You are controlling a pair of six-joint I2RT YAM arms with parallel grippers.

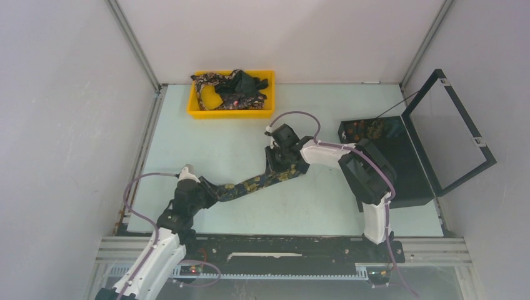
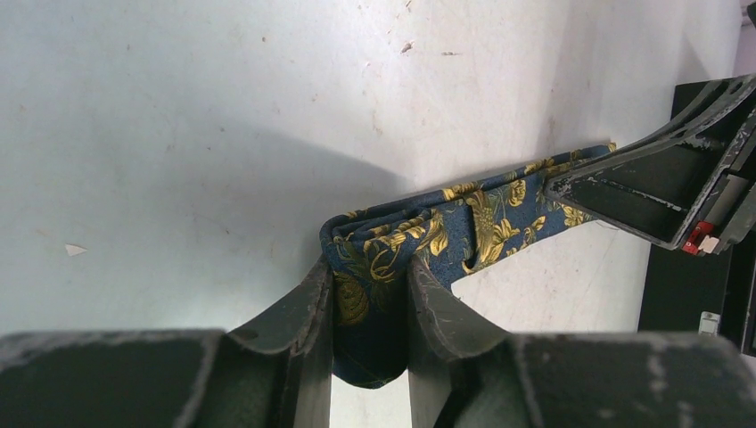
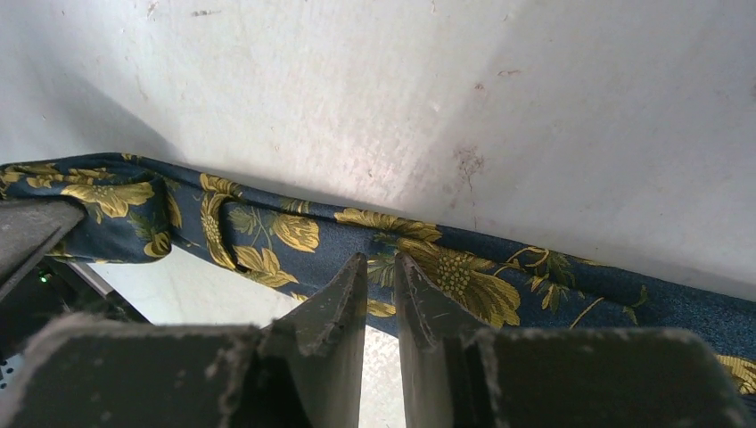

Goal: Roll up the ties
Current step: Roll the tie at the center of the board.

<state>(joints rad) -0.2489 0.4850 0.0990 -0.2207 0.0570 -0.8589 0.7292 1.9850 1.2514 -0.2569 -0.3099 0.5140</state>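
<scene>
One tie [image 1: 250, 183], dark navy with gold flowers, stretches slantwise over the table between my two grippers. My left gripper [image 1: 203, 190] is shut on its folded end; in the left wrist view the fabric [image 2: 499, 214] bulges between the fingers of that gripper [image 2: 370, 267]. My right gripper [image 1: 281, 164] sits partway along the tie. In the right wrist view its jaws [image 3: 381, 259] stand almost together, nipping the lower edge of the tie [image 3: 267, 232]. More ties [image 1: 234, 87] lie in a heap in the yellow tray [image 1: 197, 112].
A black hinged box [image 1: 406, 169] stands open at the right, its lid [image 1: 450, 125] raised, with small things inside at its far end. The yellow tray is at the back wall. The right arm's finger [image 2: 660, 192] shows in the left wrist view.
</scene>
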